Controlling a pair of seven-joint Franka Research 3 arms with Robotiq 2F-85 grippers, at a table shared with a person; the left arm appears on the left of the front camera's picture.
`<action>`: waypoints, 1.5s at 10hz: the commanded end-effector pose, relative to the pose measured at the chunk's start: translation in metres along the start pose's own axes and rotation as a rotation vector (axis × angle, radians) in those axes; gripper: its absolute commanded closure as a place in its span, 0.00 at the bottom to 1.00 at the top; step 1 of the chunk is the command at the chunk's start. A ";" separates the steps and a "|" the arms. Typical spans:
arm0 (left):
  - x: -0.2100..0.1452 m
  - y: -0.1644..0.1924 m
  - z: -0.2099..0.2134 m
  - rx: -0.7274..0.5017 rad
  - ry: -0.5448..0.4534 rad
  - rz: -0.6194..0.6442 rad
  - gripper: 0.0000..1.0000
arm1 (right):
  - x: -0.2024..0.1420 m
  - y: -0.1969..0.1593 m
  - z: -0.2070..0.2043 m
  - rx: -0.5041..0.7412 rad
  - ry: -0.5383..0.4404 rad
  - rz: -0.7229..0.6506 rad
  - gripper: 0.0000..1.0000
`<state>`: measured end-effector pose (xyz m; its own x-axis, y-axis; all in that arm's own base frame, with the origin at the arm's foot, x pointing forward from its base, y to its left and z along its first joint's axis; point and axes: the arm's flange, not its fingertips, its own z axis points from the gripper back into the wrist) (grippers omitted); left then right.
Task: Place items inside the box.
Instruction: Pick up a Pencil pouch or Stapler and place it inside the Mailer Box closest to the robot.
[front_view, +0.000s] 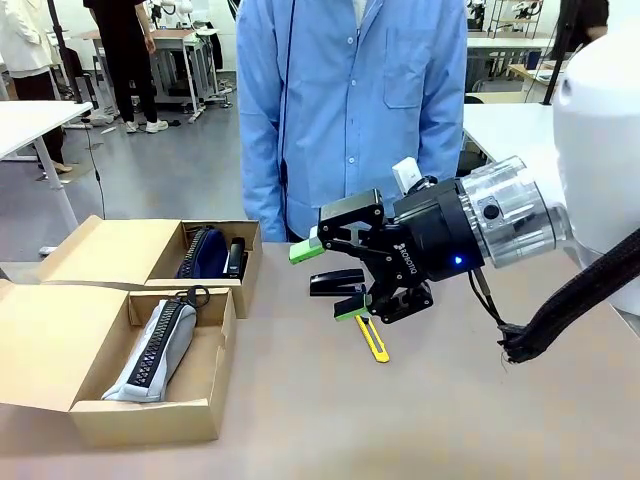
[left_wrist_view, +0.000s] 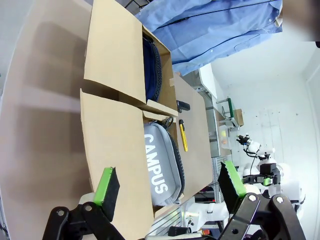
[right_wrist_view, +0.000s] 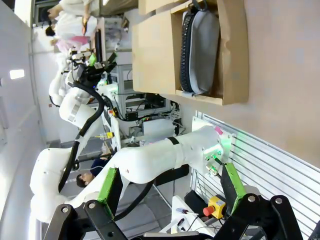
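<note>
My right gripper (front_view: 328, 280) hovers open over the table's middle, its fingers pointing left toward the boxes and holding nothing. A black stapler (front_view: 337, 283) lies on the table behind it, and a yellow utility knife (front_view: 373, 338) lies just below it. The near cardboard box (front_view: 140, 420) holds a grey "CAMPUS" pouch (front_view: 150, 345). The far box (front_view: 120, 250) holds a navy pouch (front_view: 203, 250) and a second black stapler (front_view: 236, 258). My left gripper (left_wrist_view: 169, 185) is open to the left of the boxes. The right wrist view has the grey pouch (right_wrist_view: 200, 47) far off. The marker is out of view.
A person in a blue shirt (front_view: 350, 100) stands at the table's far edge behind the stapler. Both boxes have their flaps spread open to the left. Bare tabletop (front_view: 430, 420) lies in front of and right of the knife. The left arm's white base (right_wrist_view: 165, 155) stands beyond the near box.
</note>
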<state>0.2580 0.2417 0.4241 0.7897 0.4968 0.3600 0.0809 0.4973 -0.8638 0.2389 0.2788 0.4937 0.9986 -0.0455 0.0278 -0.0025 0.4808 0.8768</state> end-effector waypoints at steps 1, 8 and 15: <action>0.000 0.000 0.000 -0.019 -0.013 -0.017 0.00 | 0.097 0.003 0.072 0.158 0.325 -0.014 0.00; 0.000 0.000 0.000 -0.019 -0.013 -0.017 0.00 | 0.053 -0.187 0.249 0.396 0.231 0.133 0.00; 0.000 0.000 0.000 -0.019 -0.013 -0.017 0.00 | 0.040 -0.211 0.267 0.393 0.146 0.120 0.00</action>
<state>0.2581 0.2417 0.4240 0.7897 0.4967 0.3600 0.0808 0.4975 -0.8637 0.2678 -0.0560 0.4402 0.9901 0.1170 0.0777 -0.0933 0.1339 0.9866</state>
